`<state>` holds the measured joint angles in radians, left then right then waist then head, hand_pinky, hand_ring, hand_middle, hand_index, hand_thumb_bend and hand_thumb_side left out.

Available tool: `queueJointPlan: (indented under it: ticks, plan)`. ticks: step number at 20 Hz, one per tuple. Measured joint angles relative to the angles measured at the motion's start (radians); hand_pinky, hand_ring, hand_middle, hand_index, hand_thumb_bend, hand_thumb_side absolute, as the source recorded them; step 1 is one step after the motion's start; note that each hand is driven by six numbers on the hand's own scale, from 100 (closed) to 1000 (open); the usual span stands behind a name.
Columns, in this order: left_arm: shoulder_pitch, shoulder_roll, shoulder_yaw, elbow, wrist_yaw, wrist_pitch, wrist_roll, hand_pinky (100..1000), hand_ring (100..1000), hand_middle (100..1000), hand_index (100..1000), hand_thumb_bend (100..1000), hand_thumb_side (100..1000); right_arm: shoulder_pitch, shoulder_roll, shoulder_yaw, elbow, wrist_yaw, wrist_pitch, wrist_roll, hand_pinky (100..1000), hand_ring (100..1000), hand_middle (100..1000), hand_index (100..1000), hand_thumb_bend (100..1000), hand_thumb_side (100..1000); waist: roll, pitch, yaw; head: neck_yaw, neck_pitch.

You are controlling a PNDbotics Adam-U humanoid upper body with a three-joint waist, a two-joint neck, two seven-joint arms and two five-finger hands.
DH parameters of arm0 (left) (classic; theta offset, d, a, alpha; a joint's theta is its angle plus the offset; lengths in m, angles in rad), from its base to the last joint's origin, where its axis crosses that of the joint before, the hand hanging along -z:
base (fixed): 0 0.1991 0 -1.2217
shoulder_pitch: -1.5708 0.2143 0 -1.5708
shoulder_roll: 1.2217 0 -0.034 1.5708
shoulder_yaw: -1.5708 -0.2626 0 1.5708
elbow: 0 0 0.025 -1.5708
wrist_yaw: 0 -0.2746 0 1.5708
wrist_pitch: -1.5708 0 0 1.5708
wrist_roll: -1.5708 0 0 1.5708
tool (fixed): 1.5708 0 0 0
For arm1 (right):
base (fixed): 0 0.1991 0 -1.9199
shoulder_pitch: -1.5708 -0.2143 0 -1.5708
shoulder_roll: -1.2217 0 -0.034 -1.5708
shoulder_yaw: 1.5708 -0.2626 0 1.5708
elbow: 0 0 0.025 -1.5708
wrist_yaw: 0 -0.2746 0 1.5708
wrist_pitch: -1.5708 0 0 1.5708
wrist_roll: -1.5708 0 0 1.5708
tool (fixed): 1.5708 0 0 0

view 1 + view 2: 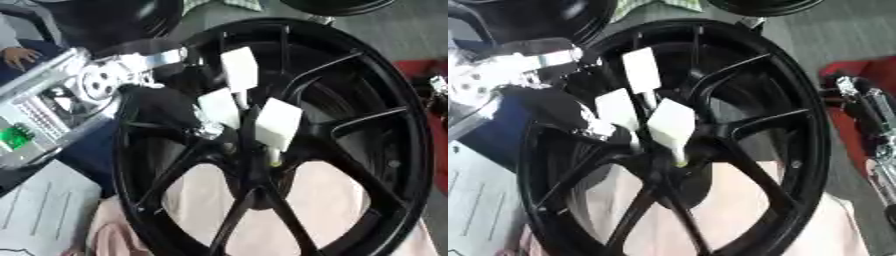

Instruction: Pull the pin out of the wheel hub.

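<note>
Where the spokes meet at the wheel hub (254,172), shows the pale pin (274,161) pointing down-frame, just below the left robot hand (166,107); cannot tell whether gripped.

Pale pink cloth (324,200) (under everything), white paper sheet (44,205), red object (859,75), second dark wheel (763,5)

Black hand (166,107), silver fingertips

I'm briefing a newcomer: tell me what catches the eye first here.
A large black spoked wheel fills the view. At its hub, the robot's left hand, black with silver joints and fingertips, reaches in from the upper left. Pale pink cloth shows through the lower spokes.
</note>
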<state>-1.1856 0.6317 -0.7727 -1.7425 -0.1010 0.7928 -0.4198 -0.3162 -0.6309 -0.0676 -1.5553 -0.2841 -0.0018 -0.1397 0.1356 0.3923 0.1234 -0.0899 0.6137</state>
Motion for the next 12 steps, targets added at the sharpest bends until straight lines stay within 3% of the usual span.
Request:
queueJointPlan:
  ticks: [12]
  plan:
    - [0.0, 0.0, 0.0, -0.032, -0.004, -0.01, -0.008, 674, 606, 512, 665, 562, 303, 0.0, 0.0, 0.0, 0.005, 0.0, -0.001, -0.004, 759, 719, 671, 717, 100, 739, 0.0, 0.0, 0.0, 0.0, 0.0]
